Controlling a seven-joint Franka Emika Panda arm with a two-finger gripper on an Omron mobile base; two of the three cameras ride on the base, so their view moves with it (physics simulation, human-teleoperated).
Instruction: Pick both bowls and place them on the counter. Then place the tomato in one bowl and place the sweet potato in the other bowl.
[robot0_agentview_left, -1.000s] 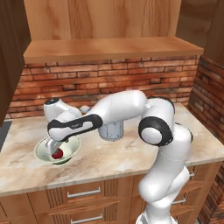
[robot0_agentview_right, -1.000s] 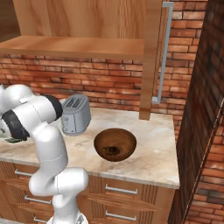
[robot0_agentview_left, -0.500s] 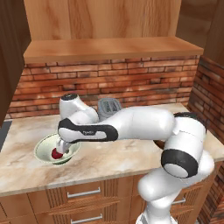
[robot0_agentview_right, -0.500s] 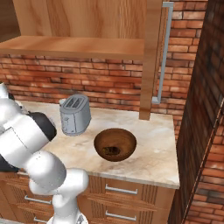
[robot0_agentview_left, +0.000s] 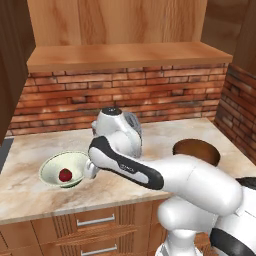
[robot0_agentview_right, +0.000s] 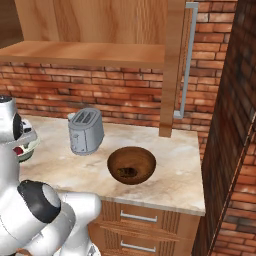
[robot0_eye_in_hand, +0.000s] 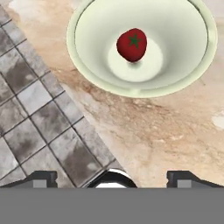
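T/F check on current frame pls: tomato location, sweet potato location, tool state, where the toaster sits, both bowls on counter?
1. The small round glossy red tomato lies inside the wide white bowl with the pale greenish inside. True.
2. The wide dark brown wooden-looking bowl is empty. False: a small dark brown oblong sweet potato lies in it.
3. The tool is shut on the tomato. False: its tips stand wide apart and hold nothing; the tomato rests in the white bowl.
4. Both bowls stand on the beige marble-patterned counter. True.
5. The grey metal toaster stands inside the wooden cabinet. False: it stands on the counter by the brick wall, beside the brown bowl.
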